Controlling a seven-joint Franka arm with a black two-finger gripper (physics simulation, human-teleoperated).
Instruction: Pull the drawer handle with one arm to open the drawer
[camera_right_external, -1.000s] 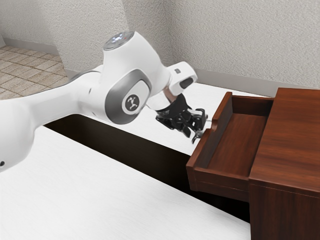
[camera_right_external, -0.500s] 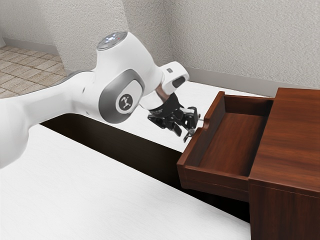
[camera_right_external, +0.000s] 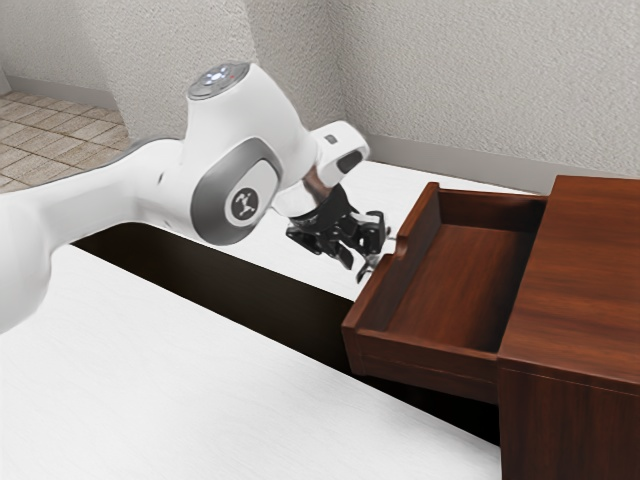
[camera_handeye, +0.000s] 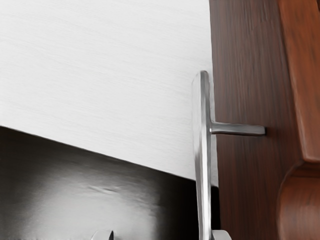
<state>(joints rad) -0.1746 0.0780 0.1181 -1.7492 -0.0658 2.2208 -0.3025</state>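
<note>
Drawer (camera_right_external: 450, 290) farther out, its handle (camera_handeye: 202, 150) plain from the wrist

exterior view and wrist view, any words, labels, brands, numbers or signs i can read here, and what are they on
No readable words, numbers or labels in either view.
Arm: one small white round emblem on its grey joint cap; it is a symbol, with no letters.
Drawer, handle and cabinet: plain, with no markings.
</note>
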